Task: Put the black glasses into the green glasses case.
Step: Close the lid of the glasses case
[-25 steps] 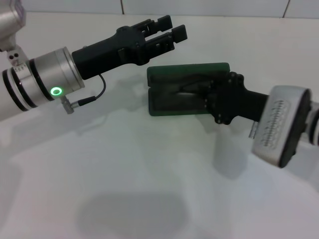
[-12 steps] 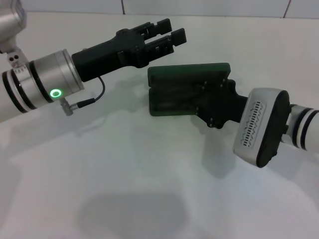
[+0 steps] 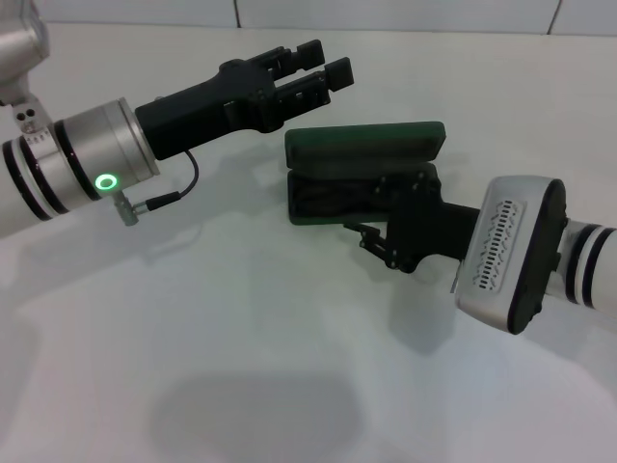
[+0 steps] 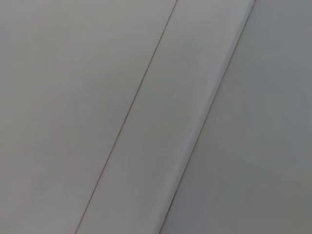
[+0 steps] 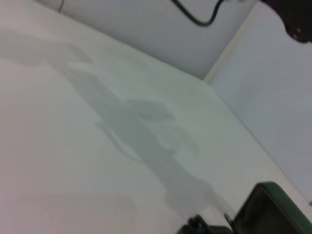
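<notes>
The green glasses case (image 3: pixel 366 142) lies open at the middle of the white table, its lid standing up behind the base. The black glasses (image 3: pixel 333 193) show only as faint dark shapes on the dark lining inside the base. My right gripper (image 3: pixel 374 244) is at the case's near right edge, partly over the base, with its fingers apart and nothing between them. My left gripper (image 3: pixel 323 66) hovers open and empty above the table behind the case's left end. A corner of the case shows in the right wrist view (image 5: pixel 273 209).
The white table (image 3: pixel 241 318) extends around the case. A tiled wall runs along the back. The left arm's cable (image 3: pixel 178 193) hangs beside the case's left end. The left wrist view shows only plain white surface with seams.
My right gripper was down in the case's base; it has drawn back toward the near right and is now only partly over it. The left gripper has shifted slightly left.
</notes>
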`<act>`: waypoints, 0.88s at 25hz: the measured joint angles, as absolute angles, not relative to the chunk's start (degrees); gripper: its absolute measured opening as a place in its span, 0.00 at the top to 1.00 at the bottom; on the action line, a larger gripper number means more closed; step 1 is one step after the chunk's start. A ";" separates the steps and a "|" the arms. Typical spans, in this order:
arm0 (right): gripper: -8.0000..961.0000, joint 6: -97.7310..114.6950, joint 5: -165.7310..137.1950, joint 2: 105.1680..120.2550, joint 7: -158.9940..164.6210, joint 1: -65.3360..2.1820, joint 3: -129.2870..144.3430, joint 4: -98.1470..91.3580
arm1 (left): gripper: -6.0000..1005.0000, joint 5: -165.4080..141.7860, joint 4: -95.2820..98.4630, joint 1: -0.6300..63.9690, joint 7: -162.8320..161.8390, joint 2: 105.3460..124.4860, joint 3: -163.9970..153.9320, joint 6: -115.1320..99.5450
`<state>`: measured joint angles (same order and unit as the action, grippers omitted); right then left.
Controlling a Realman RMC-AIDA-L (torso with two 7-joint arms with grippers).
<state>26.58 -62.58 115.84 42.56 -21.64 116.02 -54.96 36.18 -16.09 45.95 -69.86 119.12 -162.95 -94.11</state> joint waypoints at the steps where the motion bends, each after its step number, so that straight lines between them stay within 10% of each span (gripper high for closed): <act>1: 0.63 27.16 -62.52 115.83 42.84 -21.63 115.91 -54.92 | 0.35 36.18 -16.09 45.95 -69.87 119.14 -162.95 -94.09; 22: 0.63 28.64 -62.16 115.93 48.94 -27.86 113.41 -48.19 | 0.35 36.21 -15.55 45.97 -69.87 119.45 -162.95 -94.03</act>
